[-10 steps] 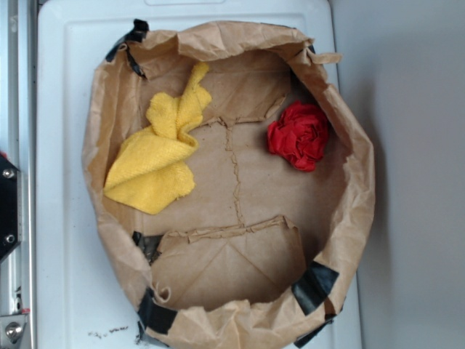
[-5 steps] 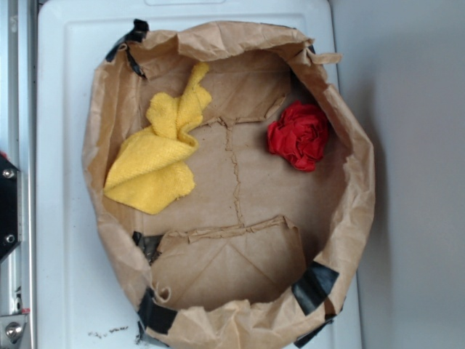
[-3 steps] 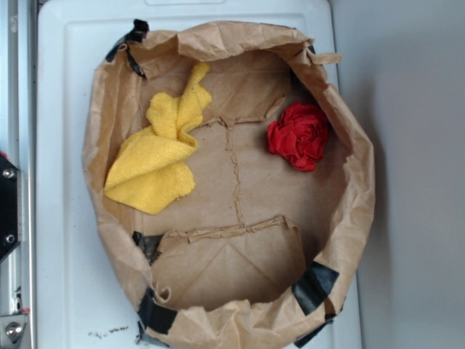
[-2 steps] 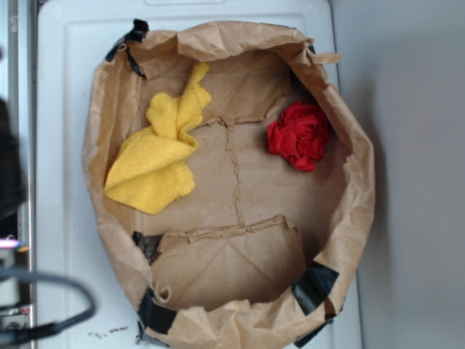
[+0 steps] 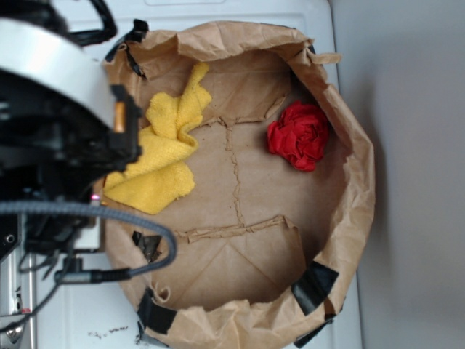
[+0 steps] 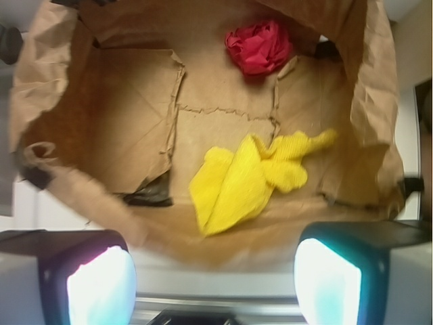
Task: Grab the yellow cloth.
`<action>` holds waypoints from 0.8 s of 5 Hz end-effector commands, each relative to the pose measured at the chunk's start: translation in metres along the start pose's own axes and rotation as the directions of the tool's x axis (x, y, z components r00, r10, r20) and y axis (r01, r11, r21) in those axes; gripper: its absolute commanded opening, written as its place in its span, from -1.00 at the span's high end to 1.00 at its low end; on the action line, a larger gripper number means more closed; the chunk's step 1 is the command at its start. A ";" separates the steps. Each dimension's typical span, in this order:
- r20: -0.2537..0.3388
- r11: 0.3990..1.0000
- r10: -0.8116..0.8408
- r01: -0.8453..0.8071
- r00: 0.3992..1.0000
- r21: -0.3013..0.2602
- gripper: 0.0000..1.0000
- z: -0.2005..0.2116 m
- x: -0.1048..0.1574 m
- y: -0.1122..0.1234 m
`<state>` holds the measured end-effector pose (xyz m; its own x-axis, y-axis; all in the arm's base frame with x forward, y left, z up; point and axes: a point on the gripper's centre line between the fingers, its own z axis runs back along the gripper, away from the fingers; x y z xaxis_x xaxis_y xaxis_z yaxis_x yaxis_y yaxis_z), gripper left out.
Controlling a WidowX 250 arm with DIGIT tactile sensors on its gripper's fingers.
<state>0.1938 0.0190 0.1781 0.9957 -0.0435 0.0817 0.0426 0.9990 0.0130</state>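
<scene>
Inside the brown paper bag (image 5: 349, 196) | yellow cloth (image 6: 252, 175) lies crumpled on the bag floor by the wall nearest the arm | red cloth (image 6: 260, 46) well apart, at the far wall | gripper (image 6: 215, 274) spread wide, holding nothing, above the bag rim, apart from the yellow cloth | robot arm (image 5: 54, 123) covers the bag's edge in the exterior view

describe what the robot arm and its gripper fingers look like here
In the exterior view the arm is mostly black, with a broad white curved band, a small orange tab and grey and black cables looping below it. In the wrist view the gripper has two dark-framed fingers with pale, bluish-white glowing pads.
</scene>
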 end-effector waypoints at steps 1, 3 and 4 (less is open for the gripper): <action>-0.103 0.998 0.045 -0.041 0.994 0.044 -1.00 -0.038 0.032 0.012; -0.124 0.997 0.020 -0.011 0.992 0.071 -1.00 -0.092 0.034 0.006; -0.057 0.999 -0.011 0.013 0.998 0.031 -1.00 -0.113 0.036 0.012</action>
<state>0.2346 0.0264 0.0608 0.9980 -0.0627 -0.0070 0.0630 0.9972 0.0408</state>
